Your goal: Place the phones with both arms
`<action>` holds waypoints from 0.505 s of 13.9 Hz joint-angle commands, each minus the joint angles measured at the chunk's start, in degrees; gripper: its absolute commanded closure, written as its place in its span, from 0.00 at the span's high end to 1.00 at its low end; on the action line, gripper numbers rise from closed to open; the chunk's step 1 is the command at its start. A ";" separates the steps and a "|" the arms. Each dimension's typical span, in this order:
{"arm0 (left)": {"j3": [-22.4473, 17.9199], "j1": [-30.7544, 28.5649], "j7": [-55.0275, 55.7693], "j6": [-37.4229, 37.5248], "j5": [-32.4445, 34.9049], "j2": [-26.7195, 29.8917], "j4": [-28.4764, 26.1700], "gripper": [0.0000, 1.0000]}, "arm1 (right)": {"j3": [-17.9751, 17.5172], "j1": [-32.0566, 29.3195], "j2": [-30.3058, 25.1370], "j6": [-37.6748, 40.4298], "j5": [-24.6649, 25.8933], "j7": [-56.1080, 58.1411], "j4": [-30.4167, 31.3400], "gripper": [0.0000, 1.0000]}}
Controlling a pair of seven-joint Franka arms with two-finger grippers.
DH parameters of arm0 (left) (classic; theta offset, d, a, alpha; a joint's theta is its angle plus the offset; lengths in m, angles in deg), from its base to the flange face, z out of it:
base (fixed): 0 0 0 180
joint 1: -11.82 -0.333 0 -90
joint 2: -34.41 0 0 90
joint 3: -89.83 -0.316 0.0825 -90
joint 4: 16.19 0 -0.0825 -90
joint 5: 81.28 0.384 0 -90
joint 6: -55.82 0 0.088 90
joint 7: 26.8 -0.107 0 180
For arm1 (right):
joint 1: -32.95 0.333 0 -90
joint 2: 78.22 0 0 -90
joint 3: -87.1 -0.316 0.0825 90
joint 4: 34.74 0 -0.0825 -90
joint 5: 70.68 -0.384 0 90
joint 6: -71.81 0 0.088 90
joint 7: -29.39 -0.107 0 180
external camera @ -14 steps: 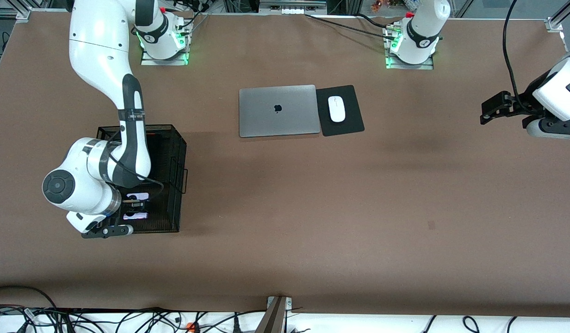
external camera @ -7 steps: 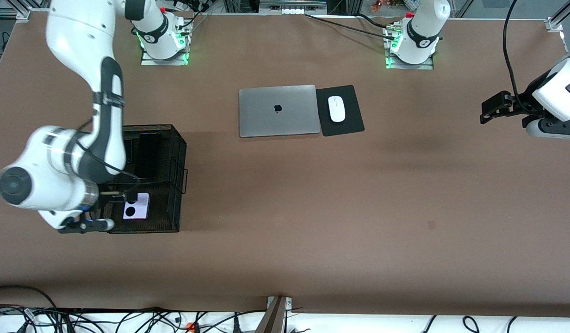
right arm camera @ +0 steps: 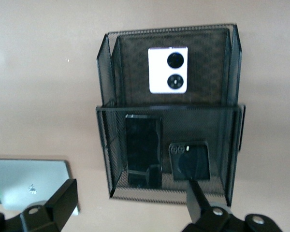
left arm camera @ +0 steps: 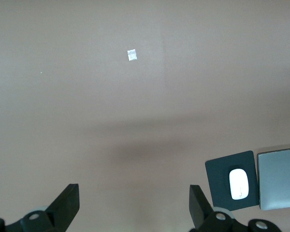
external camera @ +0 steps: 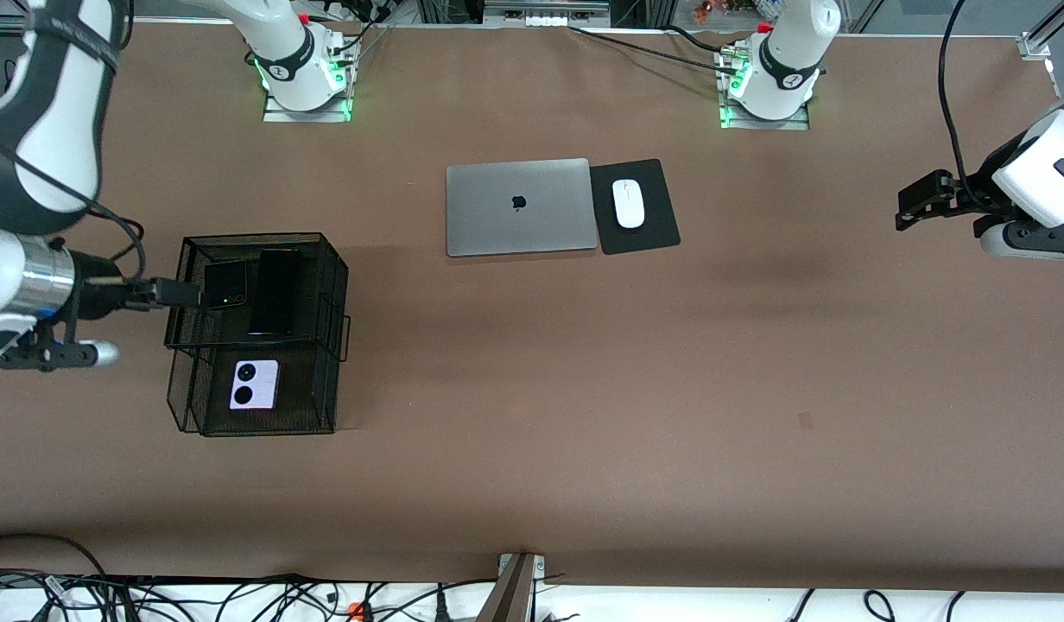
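Pulling back from the mesh basket (external camera: pixel 260 333), the right end effector (external camera: pixel 174 294) now hangs at the basket's rim toward the right arm's end of the bench (external camera: pixel 532 389), where half a second ago it was low over the compartment nearer the front camera, and a second ago deep inside it. Its fingers stand open with nothing between them, as the right wrist view confirms. What it left is plain: the pale phone (external camera: pixel 255 384) lies flat in that nearer compartment, its two black circles up. The long black phone (external camera: pixel 275 292) and the small folded black phone (external camera: pixel 226 285) sit side by side in the farther compartment, the folded one toward the right arm's end. All three phones are thus inside the basket, so the placing looks finished and only a retreat remains. The left end effector (external camera: pixel 916 200) waits over bare bench at the left arm's end, open and empty, unmoved through the last second. Laptop (external camera: pixel 521 206) and mouse (external camera: pixel 628 203) lie untouched, well apart from the basket.
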 commanded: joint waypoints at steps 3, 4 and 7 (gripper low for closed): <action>-0.16 0.03 -0.43 0.65 0.42 0.02 0.50 1.00 | 0.16 5.43 -3.75 2.75 6.15 -7.58 1.63 1.00; -0.24 0.03 -0.43 0.65 0.51 0.02 0.50 1.00 | 0.16 6.05 -4.28 2.93 7.30 -7.93 1.72 1.00; -0.16 0.03 -0.43 0.65 0.60 0.02 0.50 1.00 | 0.07 6.32 -4.64 2.93 8.80 -7.93 1.72 1.00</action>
